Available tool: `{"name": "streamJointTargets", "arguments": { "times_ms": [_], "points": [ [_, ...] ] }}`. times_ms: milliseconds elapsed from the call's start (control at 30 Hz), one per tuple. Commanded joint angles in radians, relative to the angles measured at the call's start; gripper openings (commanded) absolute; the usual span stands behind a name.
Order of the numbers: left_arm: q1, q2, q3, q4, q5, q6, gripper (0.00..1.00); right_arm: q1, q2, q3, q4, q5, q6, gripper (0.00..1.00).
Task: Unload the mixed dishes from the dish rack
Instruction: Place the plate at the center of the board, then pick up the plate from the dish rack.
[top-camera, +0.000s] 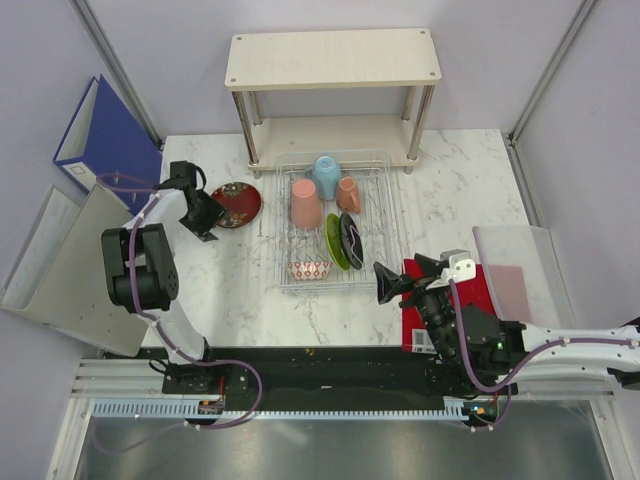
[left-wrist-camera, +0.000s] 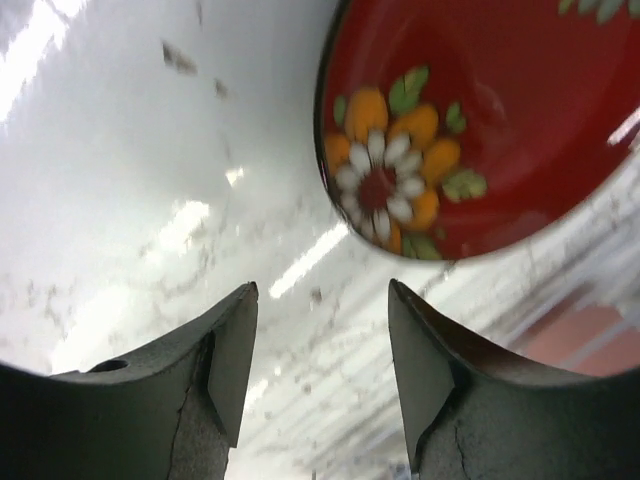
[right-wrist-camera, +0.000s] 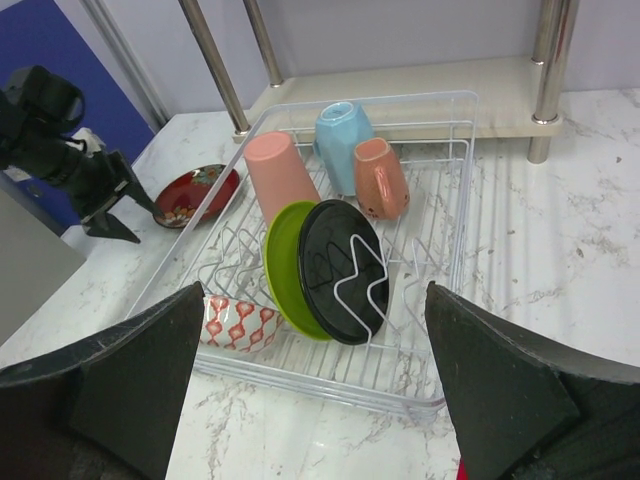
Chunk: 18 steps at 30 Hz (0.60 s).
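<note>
The silver wire dish rack (top-camera: 392, 232) stands mid-table and also shows in the right wrist view (right-wrist-camera: 462, 190). In it are a pink cup (top-camera: 306, 203) (right-wrist-camera: 280, 172), a light blue cup (top-camera: 326, 175) (right-wrist-camera: 340, 132), a terracotta mug (top-camera: 348, 194) (right-wrist-camera: 380, 178), an upright lime-green plate (top-camera: 333, 242) (right-wrist-camera: 281, 270), a black plate (top-camera: 351, 240) (right-wrist-camera: 335, 262) and a red-white patterned bowl (top-camera: 309, 269) (right-wrist-camera: 235, 325). A red flowered plate with a dark rim (top-camera: 237, 204) (left-wrist-camera: 480, 120) (right-wrist-camera: 195, 195) lies on the table left of the rack. My left gripper (top-camera: 210, 218) (left-wrist-camera: 322, 295) is open and empty just beside that plate. My right gripper (top-camera: 384, 283) (right-wrist-camera: 315, 330) is open and empty at the rack's near right corner.
A beige two-tier shelf (top-camera: 333, 60) stands behind the rack. A blue binder (top-camera: 105, 135) and a grey board (top-camera: 70, 270) lie at the left. A red pad (top-camera: 440, 305) lies under my right arm, and a translucent tray (top-camera: 515, 270) sits at the right.
</note>
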Motion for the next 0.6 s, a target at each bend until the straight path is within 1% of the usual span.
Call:
{"name": "streamJointTargets", "arguments": {
  "times_ms": [0,33,100,167,200,233,267,300,333,367,400,433,500,533,567],
  "points": [
    [-0.008,-0.204,-0.079,0.023,0.135,-0.049,0.61,-0.011,0.067,0.085,-0.055,0.056,0.009,0.98],
    [-0.017,-0.280,-0.090,0.035,0.152,-0.060,0.61,-0.016,0.092,0.107,-0.078,0.085,0.040,0.98],
    [-0.034,-0.343,-0.091,0.047,0.166,-0.075,0.62,-0.035,0.174,0.165,-0.127,0.108,0.045,0.98],
    [-0.061,-0.422,-0.082,0.047,0.172,-0.077,0.62,-0.063,0.266,0.209,-0.184,0.076,0.065,0.98],
    [-0.072,-0.446,-0.076,0.047,0.173,-0.077,0.62,-0.118,0.300,0.258,-0.202,0.047,0.077,0.98],
    [-0.095,-0.469,-0.074,0.047,0.173,-0.072,0.62,-0.158,0.370,0.286,-0.309,0.001,0.103,0.98],
    [-0.097,-0.518,-0.076,0.046,0.181,-0.063,0.62,-0.208,0.409,0.356,-0.369,-0.112,0.167,0.98],
    [-0.129,-0.540,-0.082,0.047,0.183,-0.061,0.62,-0.327,0.449,0.392,-0.424,-0.199,0.204,0.98],
    [-0.155,-0.566,-0.087,0.049,0.190,-0.048,0.62,-0.388,0.524,0.418,-0.479,-0.281,0.219,0.96],
    [-0.170,-0.609,-0.102,0.055,0.198,-0.037,0.62,-0.439,0.558,0.440,-0.495,-0.350,0.241,0.95],
    [-0.190,-0.635,-0.111,0.058,0.192,-0.023,0.62,-0.510,0.587,0.469,-0.500,-0.451,0.246,0.95],
    [-0.234,-0.658,-0.120,0.060,0.177,-0.008,0.62,-0.532,0.636,0.481,-0.501,-0.491,0.244,0.91],
    [-0.277,-0.724,-0.148,0.060,0.109,0.044,0.62,-0.569,0.682,0.522,-0.503,-0.565,0.234,0.86],
    [-0.307,-0.744,-0.162,0.057,0.091,0.060,0.63,-0.575,0.731,0.536,-0.509,-0.590,0.224,0.80],
    [-0.316,-0.764,-0.186,0.046,0.059,0.078,0.63,-0.582,0.757,0.555,-0.521,-0.605,0.220,0.76]
  ]
}}
